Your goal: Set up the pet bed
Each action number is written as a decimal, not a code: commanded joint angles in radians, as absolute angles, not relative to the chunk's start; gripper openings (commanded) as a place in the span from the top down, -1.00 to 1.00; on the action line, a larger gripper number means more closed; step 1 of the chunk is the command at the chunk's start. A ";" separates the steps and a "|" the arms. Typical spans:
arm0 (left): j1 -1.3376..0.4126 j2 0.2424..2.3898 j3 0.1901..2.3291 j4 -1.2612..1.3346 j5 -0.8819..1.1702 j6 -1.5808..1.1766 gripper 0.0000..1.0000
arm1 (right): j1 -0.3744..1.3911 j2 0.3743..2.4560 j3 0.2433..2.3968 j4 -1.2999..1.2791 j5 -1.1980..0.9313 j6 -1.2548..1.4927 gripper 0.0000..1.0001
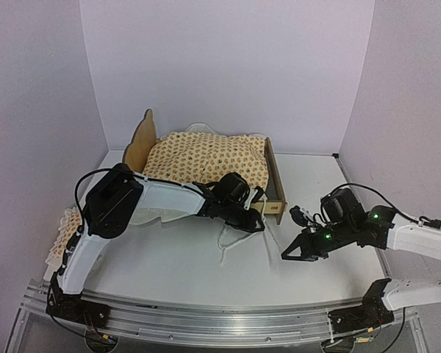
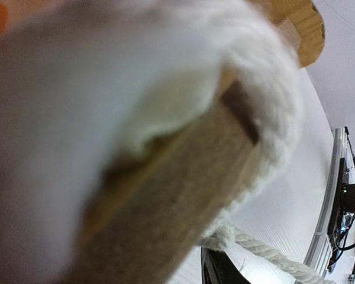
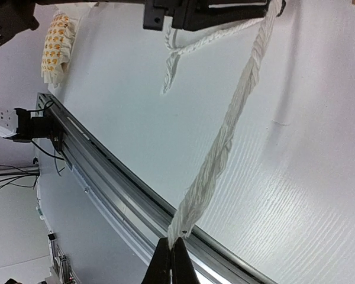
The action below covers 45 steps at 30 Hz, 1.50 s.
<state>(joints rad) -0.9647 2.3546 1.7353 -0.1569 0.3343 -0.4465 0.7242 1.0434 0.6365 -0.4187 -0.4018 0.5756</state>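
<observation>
Noting the pet bed (image 1: 277, 184) at far centre of the tabletop (image 1: 191, 272), patterned cushion (image 1: 206, 158) inside. We see right fingers (image 3: 162, 269) clenched on a white tie (image 3: 225, 148); left fingers (image 1: 244, 215) at the bed's near rail, grip we cannot tell.

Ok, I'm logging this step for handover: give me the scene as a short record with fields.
pet bed: on the table, headboard at far left
cushion: lying in the bed frame
pillow: at the table's left edge, outside the bed
left gripper: at the bed's near rail, by a white tie; jaws unclear
right gripper: shut on the end of a white tie stretched toward the bed
</observation>
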 commanded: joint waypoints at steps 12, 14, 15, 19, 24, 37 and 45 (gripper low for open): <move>-0.910 2.273 1.635 -0.270 0.595 -0.199 0.58 | 0.717 1.242 0.804 -0.512 -0.126 0.562 1.00; -0.907 2.243 1.624 -0.257 0.597 -0.173 0.38 | 0.717 1.255 0.799 -0.520 -0.140 0.549 1.00; -0.907 2.236 1.631 -0.258 0.595 -0.162 0.31 | 0.717 1.256 0.787 -0.523 -0.146 0.547 1.00; -0.905 2.231 1.674 -0.264 0.589 -0.132 0.20 | 0.717 1.224 0.729 -0.526 -0.158 0.563 1.00; -0.929 2.216 1.809 -0.395 0.658 0.015 0.23 | 0.717 1.152 0.741 -0.528 -0.128 0.558 1.00; -0.967 2.233 2.088 -0.793 0.371 1.462 -0.46 | 0.716 1.178 0.809 -0.528 -0.128 0.485 1.00; -0.965 2.351 2.203 -0.673 0.259 1.641 -0.41 | 0.716 1.214 0.856 -0.525 -0.134 0.452 1.00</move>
<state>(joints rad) -0.9638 2.3049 2.1499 -0.7321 0.3524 1.4549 0.7181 1.1988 0.8018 -0.5247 -0.1314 0.4865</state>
